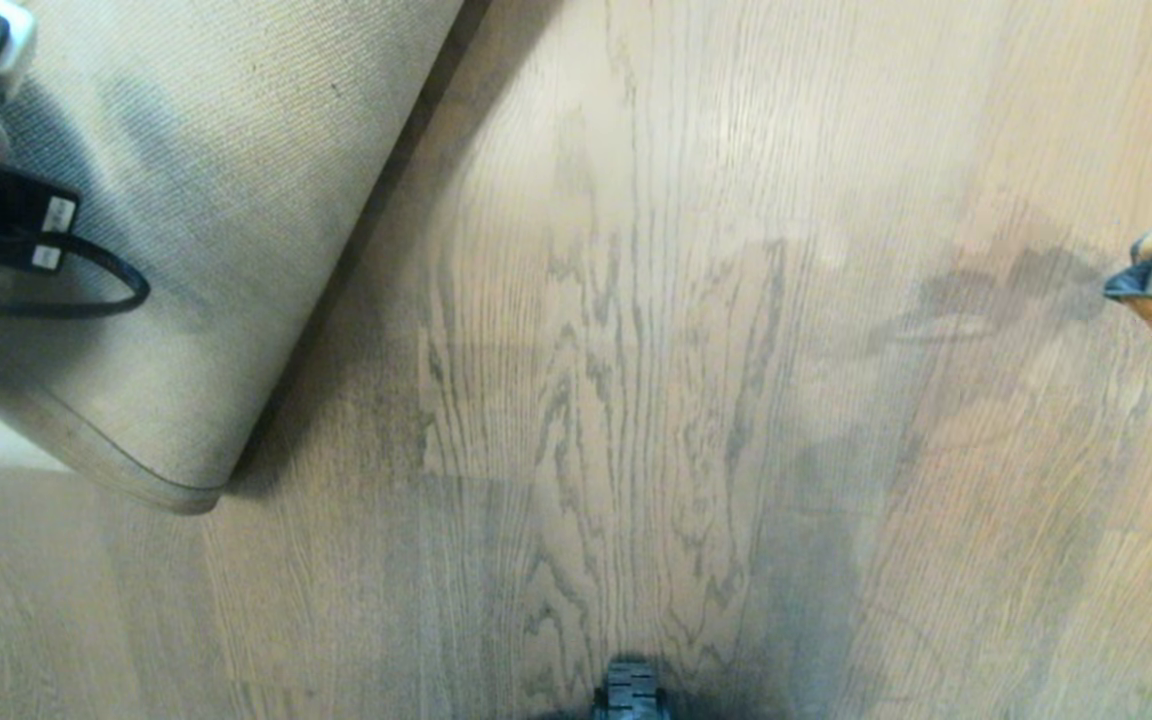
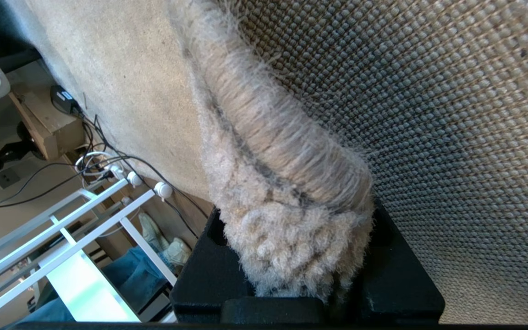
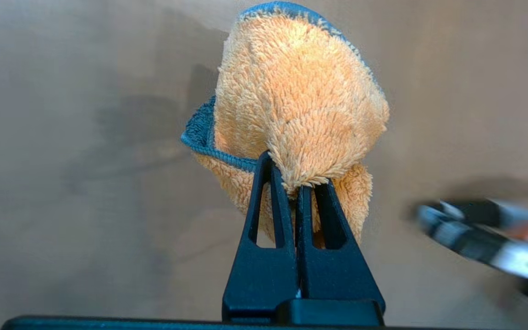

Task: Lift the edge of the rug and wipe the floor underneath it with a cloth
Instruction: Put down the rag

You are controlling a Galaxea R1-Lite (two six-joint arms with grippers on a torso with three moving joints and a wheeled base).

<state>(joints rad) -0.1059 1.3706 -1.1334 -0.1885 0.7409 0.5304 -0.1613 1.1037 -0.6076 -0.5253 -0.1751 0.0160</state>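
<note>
Rug edge (image 2: 287, 183), folded back at the far left with its woven backing (image 1: 226, 200) facing up, is clenched in the left gripper (image 2: 291, 284). Bare wooden floor (image 1: 616, 400) lies beside it. At the far right, the right gripper (image 3: 298, 183) pinches the orange cloth (image 3: 300, 105) above the floor.

Fluffy terry cloth (image 3: 300, 105), coarse woven rug edge (image 2: 291, 183) backing, matt grained wooden floor (image 1: 636, 350).
</note>
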